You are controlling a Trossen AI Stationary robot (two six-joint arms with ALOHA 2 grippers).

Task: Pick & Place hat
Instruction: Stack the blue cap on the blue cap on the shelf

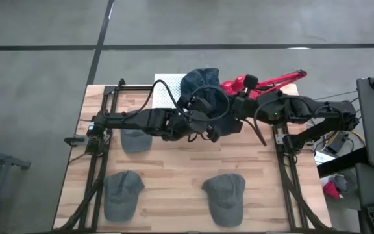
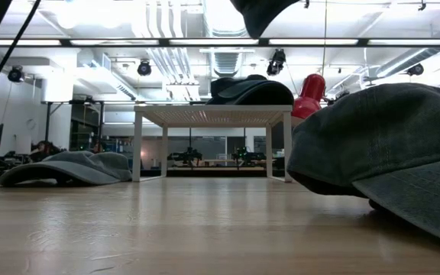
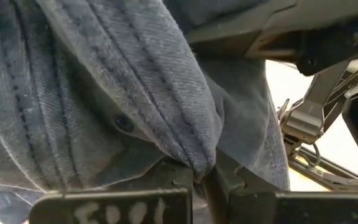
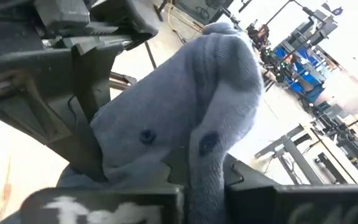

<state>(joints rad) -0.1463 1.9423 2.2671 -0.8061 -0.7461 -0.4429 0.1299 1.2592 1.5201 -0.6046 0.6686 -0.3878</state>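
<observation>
Both arms meet over the back middle of the table (image 1: pixel 174 170), beside the white rack (image 1: pixel 164 92). Left gripper (image 3: pixel 205 177) fingers pinch a fold of the grey hat (image 3: pixel 123 93); right gripper (image 4: pixel 178 171) fingers also clamp the hat's cloth. Hat hangs held between them, off the table. Step: carry phase. Next likely calls for moving it over the rack's hat pile (image 1: pixel 199 78), then releasing.

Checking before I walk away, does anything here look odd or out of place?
One thing: both the left gripper and right gripper are pinching the same cap in mid-air, bunching its fabric. The other caps lie flat on the table or sit on the white rack.
</observation>
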